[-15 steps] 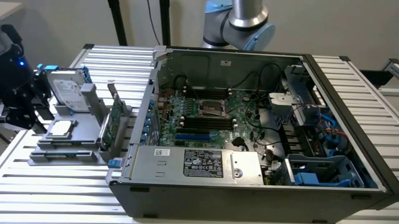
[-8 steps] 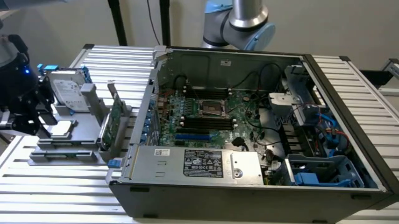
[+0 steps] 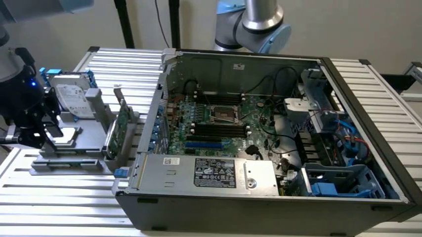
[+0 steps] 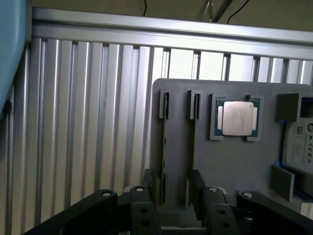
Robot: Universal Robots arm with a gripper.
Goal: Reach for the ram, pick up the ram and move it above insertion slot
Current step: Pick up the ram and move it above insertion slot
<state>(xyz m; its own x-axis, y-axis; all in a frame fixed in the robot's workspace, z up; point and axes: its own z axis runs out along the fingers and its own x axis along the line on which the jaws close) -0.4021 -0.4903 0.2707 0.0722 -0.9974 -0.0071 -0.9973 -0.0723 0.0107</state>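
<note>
The ram (image 3: pixel 69 161) is a thin green strip lying along the front slot of the grey fixture (image 3: pixel 86 143), at the exterior view's left. In the wrist view it appears edge-on as a dark line (image 4: pixel 164 147) in one of two long slots. My black gripper (image 3: pixel 45 145) hangs over the fixture's end nearest the exterior view's left. It (image 4: pixel 172 196) is open, its two fingers (image 4: pixel 148 188) standing either side of the ram's slot without touching the ram. The black memory slots (image 3: pixel 218 129) lie on the motherboard inside the open computer case.
The fixture also carries a silver hard drive (image 3: pixel 74 98), a processor chip (image 4: pixel 237 117) and a wider green card (image 3: pixel 120 129) standing upright. The open computer case (image 3: pixel 197 197) is at the exterior view's right of the fixture. Everything rests on a ribbed aluminium table (image 4: pixel 98 122).
</note>
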